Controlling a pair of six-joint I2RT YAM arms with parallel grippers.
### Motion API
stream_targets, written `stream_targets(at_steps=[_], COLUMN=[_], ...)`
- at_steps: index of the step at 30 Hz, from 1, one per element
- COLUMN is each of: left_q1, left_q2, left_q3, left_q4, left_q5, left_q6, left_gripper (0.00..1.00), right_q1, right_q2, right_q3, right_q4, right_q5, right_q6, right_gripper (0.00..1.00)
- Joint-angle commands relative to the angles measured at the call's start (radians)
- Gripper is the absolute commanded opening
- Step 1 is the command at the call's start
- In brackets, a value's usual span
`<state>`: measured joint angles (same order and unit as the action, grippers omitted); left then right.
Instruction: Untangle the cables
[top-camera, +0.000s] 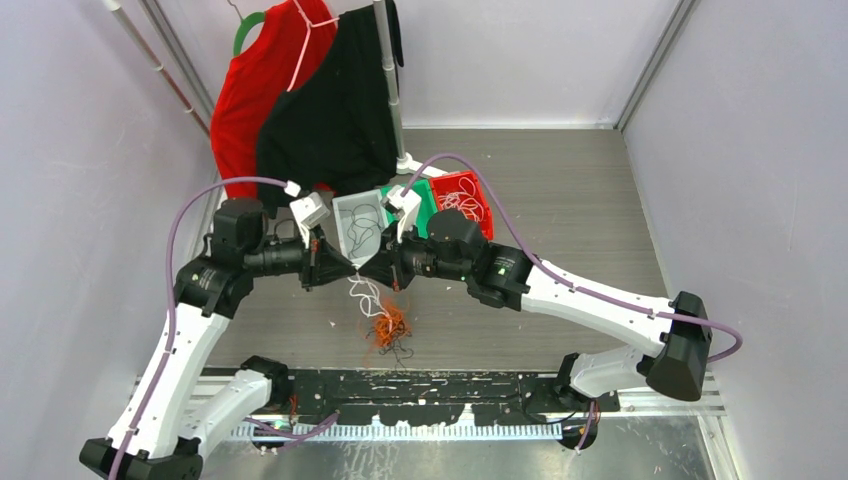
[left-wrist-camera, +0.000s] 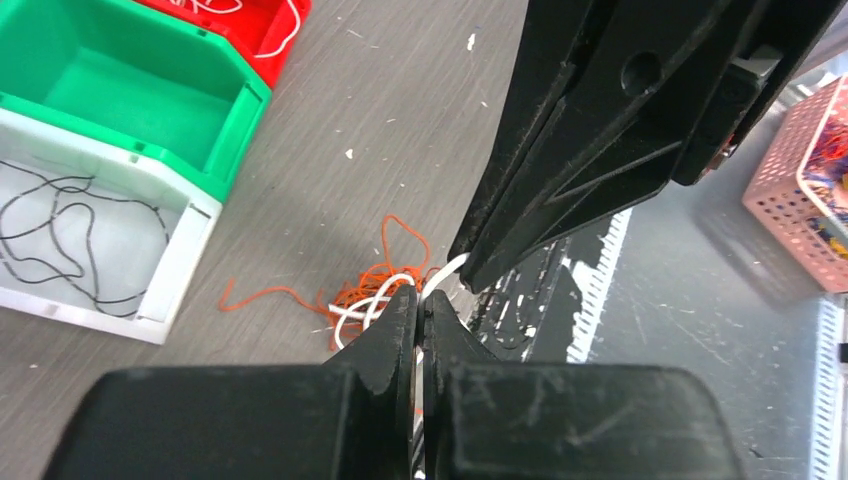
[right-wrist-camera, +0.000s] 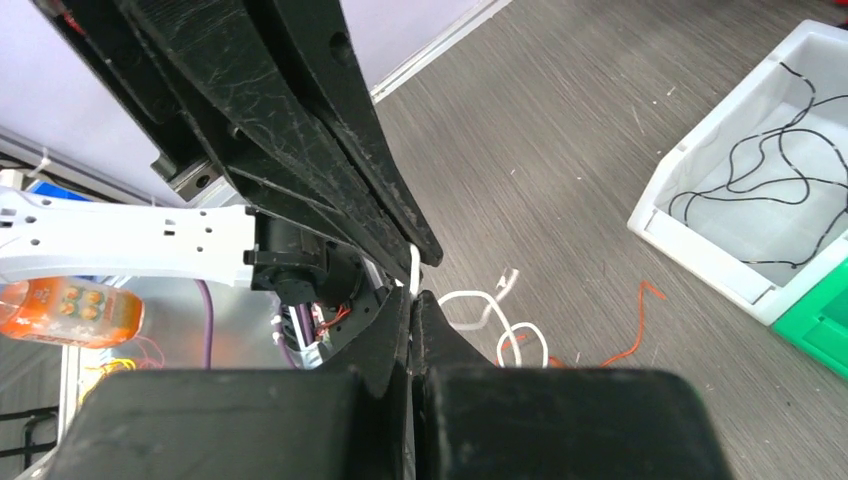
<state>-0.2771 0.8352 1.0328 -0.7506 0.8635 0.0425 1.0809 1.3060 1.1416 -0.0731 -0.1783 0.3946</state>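
One worktop (top-camera: 560, 200): grey wood-grain boards, scuffed and flecked with white bits, with a black slotted rail (top-camera: 430, 385) along its 6 o'clock edge.
Room: pale walls (top-camera: 60, 150) at 9 and 3 o'clock, with metal frame bars in the far corners.
Bins: three in a row, side by side, toward 12 o'clock from the middle of the worktop.
White bin (left-wrist-camera: 100, 315): a loose black cable (left-wrist-camera: 130, 200) wanders over its floor.
Green bin (left-wrist-camera: 230, 130): stands between the white and the red one, touching the white.
Red bin (top-camera: 480, 200): thin white strands (top-camera: 462, 203) curl inside.
The cables (top-camera: 390, 328): an orange snarl with white and dark threads, lying on the worktop at 6 o'clock from the bins, just under the meeting wrists.
White cable (top-camera: 365, 295): loops up out of the snarl to where the two sets of fingers meet.
Left gripper (left-wrist-camera: 420, 300): fingers pressed together, the white cable pinched at their tips.
Right gripper (right-wrist-camera: 412, 298): fingers closed tip to tip against the left ones, nipping the same white cable.
Rack (top-camera: 392, 90): a pole at 11 o'clock with a red garment (top-camera: 250, 90) and a black garment (top-camera: 335, 110) hanging from it.
Pink basket (left-wrist-camera: 800, 190): off the worktop at 3 o'clock in the left wrist view.
In the way: from above, both wrists cover the near part of the white bin.
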Motion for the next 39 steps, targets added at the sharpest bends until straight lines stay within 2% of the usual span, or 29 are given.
stream_targets(at_steps=[1,4,9,12,14,21,25,36,39], left_q1=[0.001,0.000,-0.001,-0.002,-0.003,-0.004,-0.004,-0.004,-0.004], left_q2=[-0.017,-0.035,-0.013,-0.003,-0.002,0.003,0.001,0.021,0.036], left_q3=[0.050,0.095,0.191,0.233,0.250,0.279,0.315,0.478,0.530], left_q4=[0.027,0.028,-0.051,-0.108,-0.137,-0.226,-0.261,-0.329,-0.324], left_q5=[-0.175,-0.175,-0.155,-0.150,-0.140,-0.109,-0.083,-0.037,-0.030], left_q6=[0.128,0.186,0.254,0.300,0.324,0.370,0.372,0.330,0.299], left_gripper=[0.00,0.00,0.00,0.00,0.00,0.00,0.00,0.00,0.00], right_q1=[0.006,0.008,0.016,0.041,0.059,0.145,0.163,0.164,0.165], right_q2=[-0.057,-0.052,-0.006,0.037,0.065,0.138,0.178,0.246,0.255], right_q3=[0.015,0.001,-0.035,-0.045,-0.048,-0.081,-0.087,-0.237,-0.291], right_q4=[0.039,0.053,0.132,0.176,0.210,0.362,0.413,0.597,0.644], right_q5=[0.030,0.060,0.171,0.247,0.285,0.383,0.481,0.478,0.486], right_q6=[-0.029,-0.048,-0.064,-0.087,-0.095,-0.159,-0.185,-0.176,-0.158], right_gripper=[0.02,0.08,0.26,0.28,0.37,0.54,0.55,0.54,0.51])
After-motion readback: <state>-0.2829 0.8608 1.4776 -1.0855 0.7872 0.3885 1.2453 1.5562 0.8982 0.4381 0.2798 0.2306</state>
